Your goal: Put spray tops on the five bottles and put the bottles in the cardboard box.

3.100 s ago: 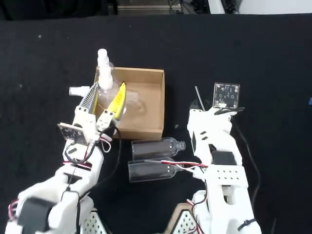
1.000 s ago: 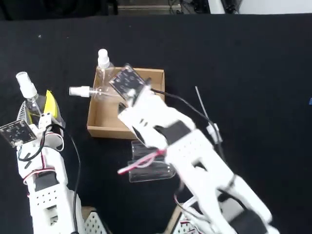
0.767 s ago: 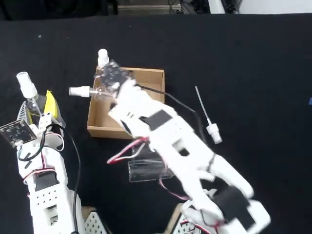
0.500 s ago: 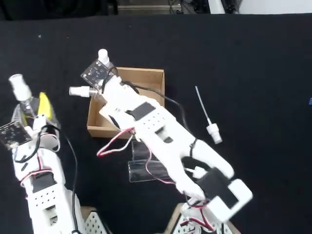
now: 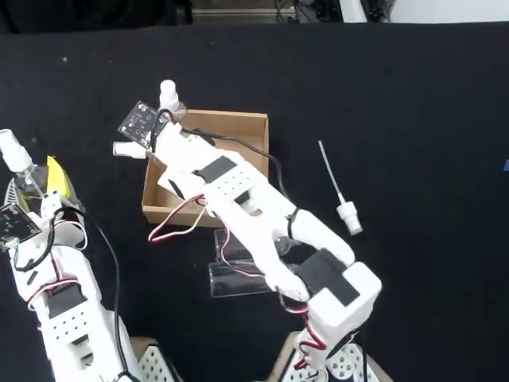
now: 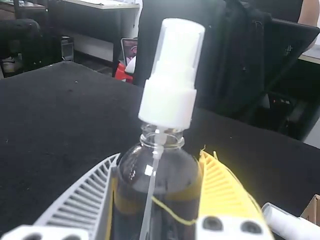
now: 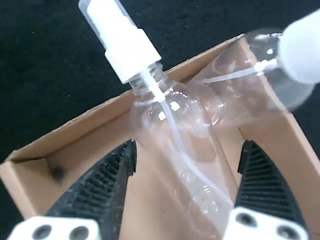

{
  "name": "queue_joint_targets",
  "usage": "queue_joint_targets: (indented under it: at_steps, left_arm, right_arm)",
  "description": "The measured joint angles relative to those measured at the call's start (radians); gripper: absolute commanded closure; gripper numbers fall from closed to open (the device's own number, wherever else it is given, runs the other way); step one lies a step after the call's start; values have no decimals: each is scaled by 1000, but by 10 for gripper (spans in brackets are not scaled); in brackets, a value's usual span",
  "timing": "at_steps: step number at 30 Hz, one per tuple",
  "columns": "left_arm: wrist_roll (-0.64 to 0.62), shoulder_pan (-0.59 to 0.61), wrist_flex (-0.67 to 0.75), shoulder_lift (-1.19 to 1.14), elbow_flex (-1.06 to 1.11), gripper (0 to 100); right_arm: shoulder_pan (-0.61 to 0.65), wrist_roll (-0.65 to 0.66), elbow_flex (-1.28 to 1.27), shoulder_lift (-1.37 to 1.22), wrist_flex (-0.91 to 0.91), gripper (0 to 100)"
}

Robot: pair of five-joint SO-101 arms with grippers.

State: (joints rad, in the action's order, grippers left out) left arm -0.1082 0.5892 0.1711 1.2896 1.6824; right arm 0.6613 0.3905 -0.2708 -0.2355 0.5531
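My left gripper (image 6: 160, 159) is shut on a clear bottle (image 6: 155, 185) with a white spray top (image 6: 170, 85), held upright at the far left of the table (image 5: 17, 155), away from the cardboard box (image 5: 238, 119). My right arm stretches across the box to its far left corner. There my right gripper (image 7: 189, 146) is open, its black fingers (image 7: 117, 175) straddling a capped bottle (image 7: 175, 130) that lies across the box rim (image 7: 65, 150). A second capped bottle (image 5: 168, 94) leans at that corner. Two uncapped bottles (image 5: 238, 278) lie in front of the box, partly under the arm.
A loose spray top (image 5: 347, 213) with its long tube lies on the black table right of the box. The right half of the table has open room. Chairs and desks stand behind the table in the left wrist view.
My left gripper carried a capped bottle from the box out to the far left. My right arm swung from the right side across the box to its far left corner.
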Motion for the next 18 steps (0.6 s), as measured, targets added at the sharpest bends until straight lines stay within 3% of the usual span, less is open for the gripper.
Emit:
queue_joint_targets:
  at_steps: [8,13,18]
  left_arm:
    - [0,0,0,0,0,970]
    - [0,0,0,0,0,970]
    - [0,0,0,0,0,970]
  right_arm:
    - [0,3,81,-95,0,700]
    - [0,2,97,-117,0,805]
    - [0,3,97,-117,-2,815]
